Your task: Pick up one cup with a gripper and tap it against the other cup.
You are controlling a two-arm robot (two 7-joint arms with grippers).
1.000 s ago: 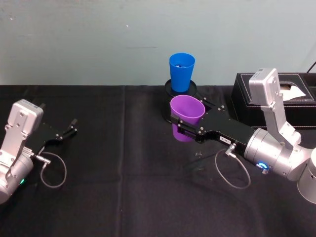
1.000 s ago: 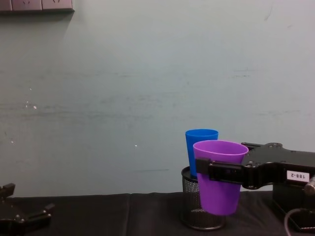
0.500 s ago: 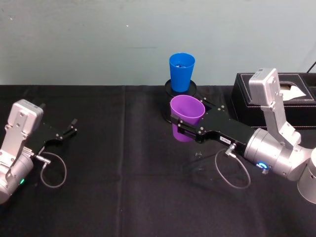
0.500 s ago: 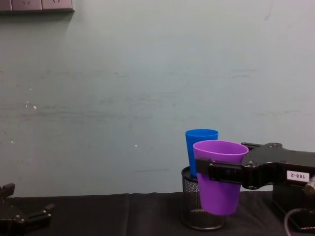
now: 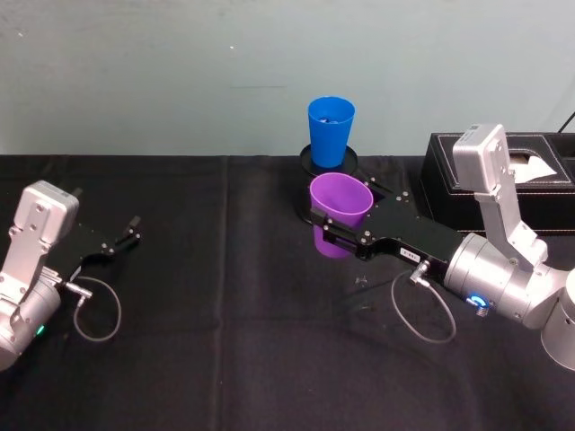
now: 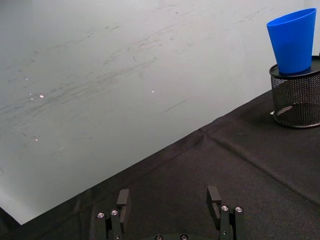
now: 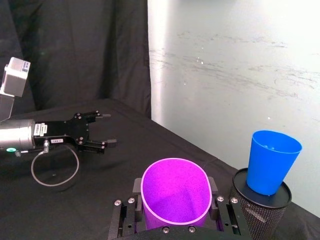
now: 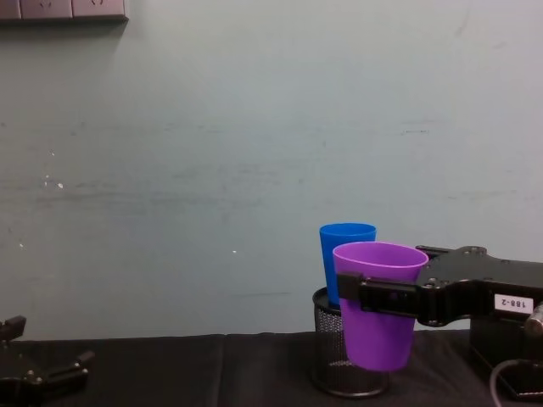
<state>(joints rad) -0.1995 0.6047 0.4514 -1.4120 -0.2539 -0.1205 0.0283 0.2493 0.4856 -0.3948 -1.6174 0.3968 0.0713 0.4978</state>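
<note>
Label (image 8: 512, 302) "188-2" on right hand (image 8: 374, 295), pinching purple cup (image 8: 378, 341) near blue cup (image 8: 346, 242); left hand (image 6: 168, 198) spread

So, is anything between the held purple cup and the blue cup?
Nothing loose. In the right wrist view open air separates the purple cup from the blue cup; in the head view the rim of the mesh holder beneath it lies there.

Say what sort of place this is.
Likely a robot test bench: black-clothed table, bare scuffed wall, right gripper holding a purple cup by a blue cup, left gripper idle at left.
</note>
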